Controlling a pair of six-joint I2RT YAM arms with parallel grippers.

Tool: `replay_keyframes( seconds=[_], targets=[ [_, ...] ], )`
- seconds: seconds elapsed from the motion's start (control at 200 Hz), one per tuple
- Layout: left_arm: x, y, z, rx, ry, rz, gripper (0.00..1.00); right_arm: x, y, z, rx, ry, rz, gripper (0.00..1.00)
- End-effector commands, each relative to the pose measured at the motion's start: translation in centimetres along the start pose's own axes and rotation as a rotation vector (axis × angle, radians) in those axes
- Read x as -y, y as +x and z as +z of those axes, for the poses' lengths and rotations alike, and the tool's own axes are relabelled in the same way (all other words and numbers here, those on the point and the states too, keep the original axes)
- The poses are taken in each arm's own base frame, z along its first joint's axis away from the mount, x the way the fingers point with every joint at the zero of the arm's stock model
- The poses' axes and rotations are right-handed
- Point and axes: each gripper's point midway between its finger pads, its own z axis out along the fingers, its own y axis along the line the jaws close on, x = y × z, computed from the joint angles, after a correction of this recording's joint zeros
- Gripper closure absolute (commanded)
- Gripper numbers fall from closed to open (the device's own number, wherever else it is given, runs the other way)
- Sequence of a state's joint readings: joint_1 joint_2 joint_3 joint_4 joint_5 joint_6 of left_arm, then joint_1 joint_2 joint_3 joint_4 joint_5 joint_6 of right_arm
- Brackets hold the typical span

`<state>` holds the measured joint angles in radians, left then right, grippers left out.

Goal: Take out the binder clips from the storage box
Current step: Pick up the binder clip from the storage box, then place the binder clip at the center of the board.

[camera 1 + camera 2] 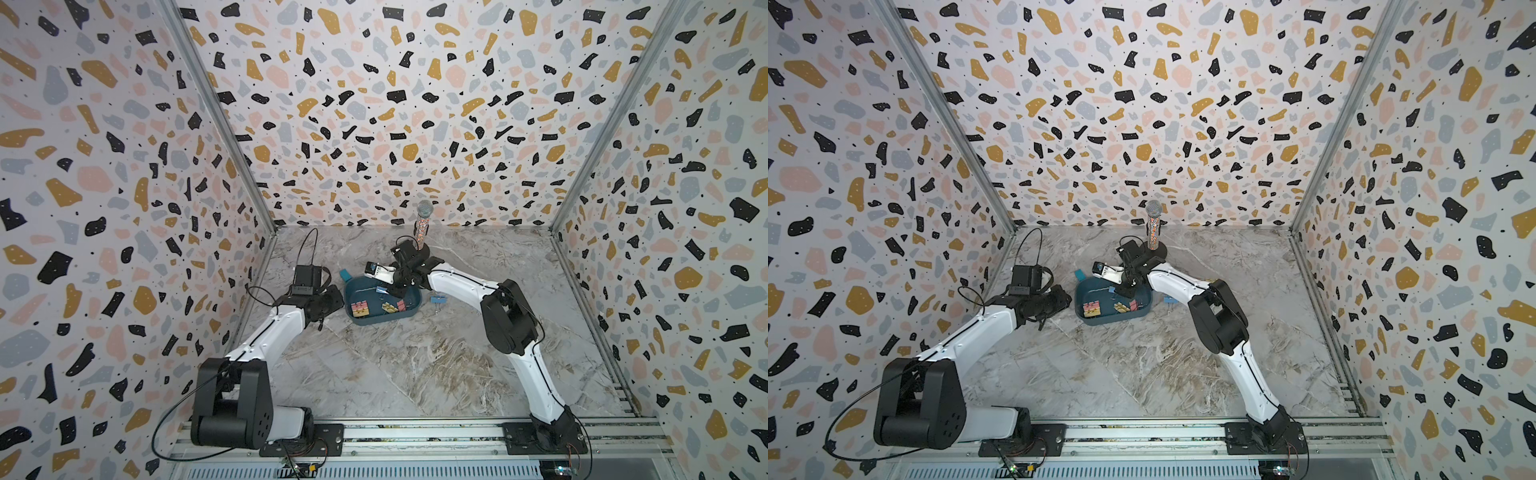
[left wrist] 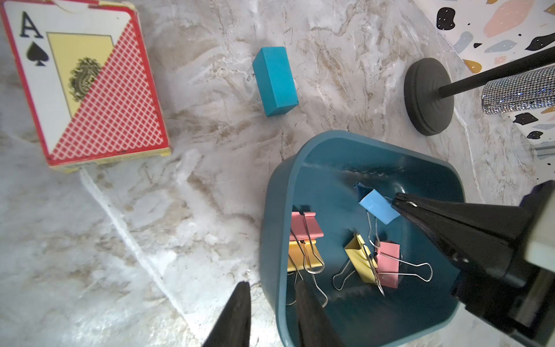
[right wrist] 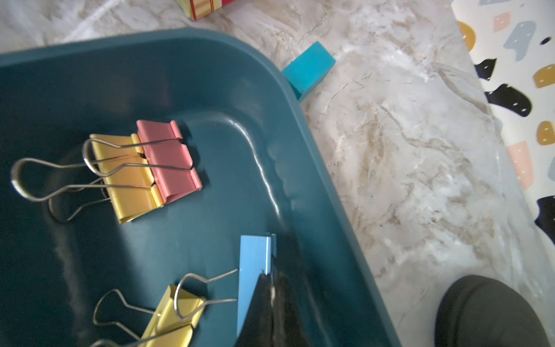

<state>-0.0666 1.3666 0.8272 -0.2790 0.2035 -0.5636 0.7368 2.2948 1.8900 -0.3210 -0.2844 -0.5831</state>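
1. We're mid-extraction of one clip. The right gripper point(image 3: 271, 281) is clamped tight on the body edge of the blue binder clip point(image 3: 253, 264). That clip sits inside the storage box point(image 3: 180, 39), near the wall on the microphone stand's point(image 2: 428, 96) side. We can't tell if it is off the floor.
2. The left gripper point(image 2: 271, 284) is narrow, with one finger outside the box wall and one inside. It looks to us like a pinch on the wall to steady the box.
3. Next move, we judge: lift over the rim and set it on the table point(image 1: 415, 374), maybe by the loose blue clip point(image 1: 436, 299) just beside the box.
4. Left inside are the pink-and-yellow pair point(image 2: 303, 237) and the yellow-and-pink pair point(image 2: 375, 261).
5. In the way: the held clip's wire handles reach toward the yellow-and-pink pair and may snag it.
6. Around: a card pack point(image 2: 90, 90) and a teal block point(image 2: 274, 81), both apart from the box.
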Motion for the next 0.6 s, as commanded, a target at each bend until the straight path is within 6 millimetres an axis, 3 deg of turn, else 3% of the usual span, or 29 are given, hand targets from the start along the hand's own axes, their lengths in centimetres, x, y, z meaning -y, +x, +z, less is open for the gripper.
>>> replay_keyframes(
  seconds=[0.0,0.26,0.596],
  targets=[
    [0.8,-1.3,-1.0,0.042,0.021,0.022,0.7,1.1,-4.4,-4.1,0.126,0.035,-0.024,1.0],
    [0.8,-1.3,-1.0,0.043,0.021,0.022,0.7,2.0,-5.0,-6.3,0.158,0.088,-0.069,1.0],
    [0.6,-1.2,-0.8,0.037,0.017,0.022,0.7,-0.2,-3.8,-13.1,0.22,0.051,-0.147,1.0]
  ],
)
